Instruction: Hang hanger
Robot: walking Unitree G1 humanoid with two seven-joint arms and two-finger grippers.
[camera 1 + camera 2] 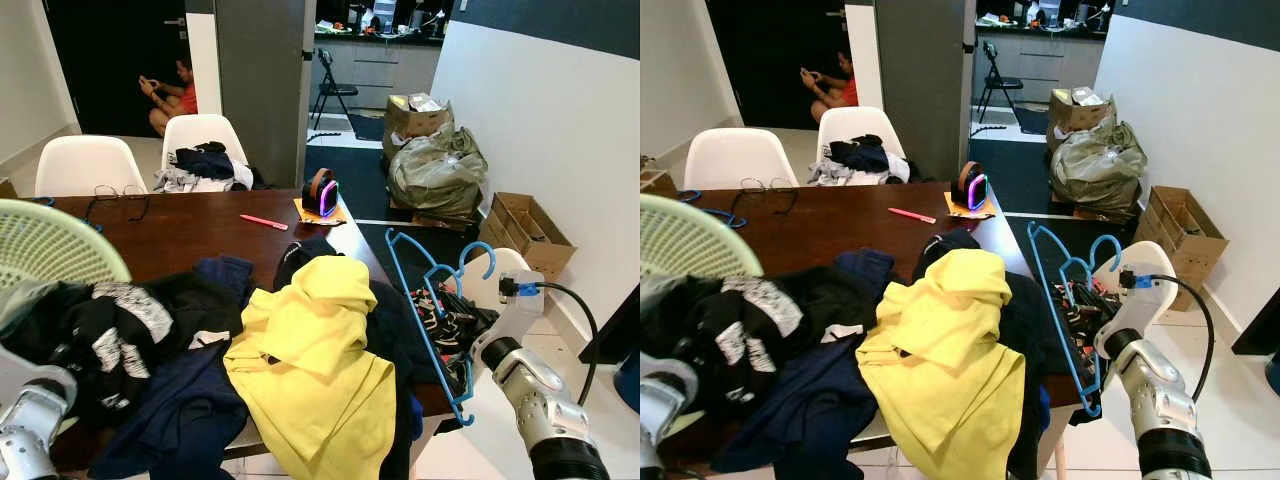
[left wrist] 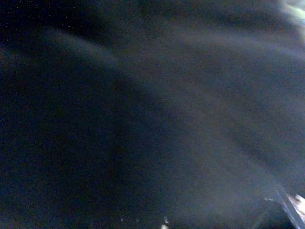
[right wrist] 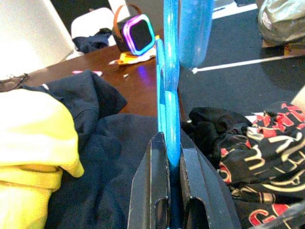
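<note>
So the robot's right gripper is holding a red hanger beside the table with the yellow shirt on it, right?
Not quite: the hanger is blue, not red. The right wrist view shows the right gripper shut on its blue plastic. The rest holds: it is held beside the table, where the yellow shirt lies.

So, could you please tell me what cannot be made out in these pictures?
- Left hand: the left wrist view is dark blur; the eye views' bottom edge cuts the arm off.
- Blue plastic hanger: its gripped part is hidden between the right hand's black fingers.
- Where to hang it: no rail visible.
</note>
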